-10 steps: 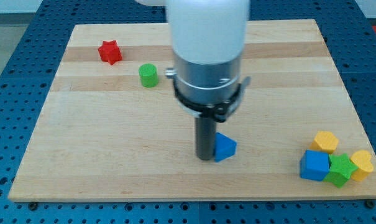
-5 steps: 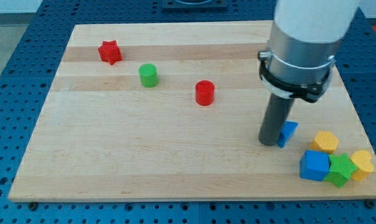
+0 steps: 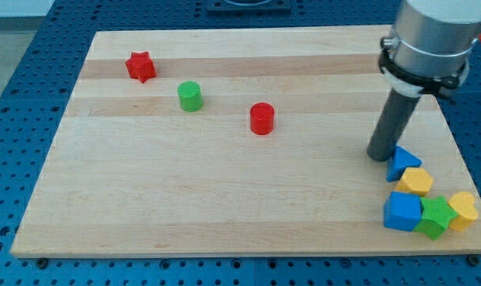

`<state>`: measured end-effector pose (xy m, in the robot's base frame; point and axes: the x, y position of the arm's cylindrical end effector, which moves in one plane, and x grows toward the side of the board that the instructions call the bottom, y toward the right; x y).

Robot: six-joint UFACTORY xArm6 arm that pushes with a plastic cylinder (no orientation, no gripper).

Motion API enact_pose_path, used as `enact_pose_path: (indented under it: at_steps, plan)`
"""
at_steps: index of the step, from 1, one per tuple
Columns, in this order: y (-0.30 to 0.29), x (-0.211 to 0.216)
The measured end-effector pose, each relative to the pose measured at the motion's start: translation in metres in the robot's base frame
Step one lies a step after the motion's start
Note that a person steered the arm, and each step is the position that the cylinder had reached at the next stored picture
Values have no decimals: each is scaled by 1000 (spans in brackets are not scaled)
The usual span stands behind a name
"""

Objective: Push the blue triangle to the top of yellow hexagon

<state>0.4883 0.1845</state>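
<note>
The blue triangle lies on the wooden board near the view's right edge. It touches the upper left side of the yellow hexagon. My tip stands on the board right against the triangle's left side. The rod rises from there to the arm's grey body at the view's top right.
A blue cube, a green star-like block and a yellow heart sit clustered below the hexagon at the board's bottom right corner. A red cylinder, a green cylinder and a red star lie towards the view's upper left.
My tip has pushed the blue triangle from the board's middle to the right. The triangle now rests against the yellow hexagon. The red cylinder, once hidden by the arm, now shows.
</note>
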Motion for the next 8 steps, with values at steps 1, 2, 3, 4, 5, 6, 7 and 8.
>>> enact_pose_path:
  at_steps: [1,2,3,4,5,6,7,8]
  plan:
    - [0,0]
    - [0,2]
    - [0,12]
    - [0,20]
    - [1,24]
    - [1,24]
    - [0,13]
    - [-14,-5]
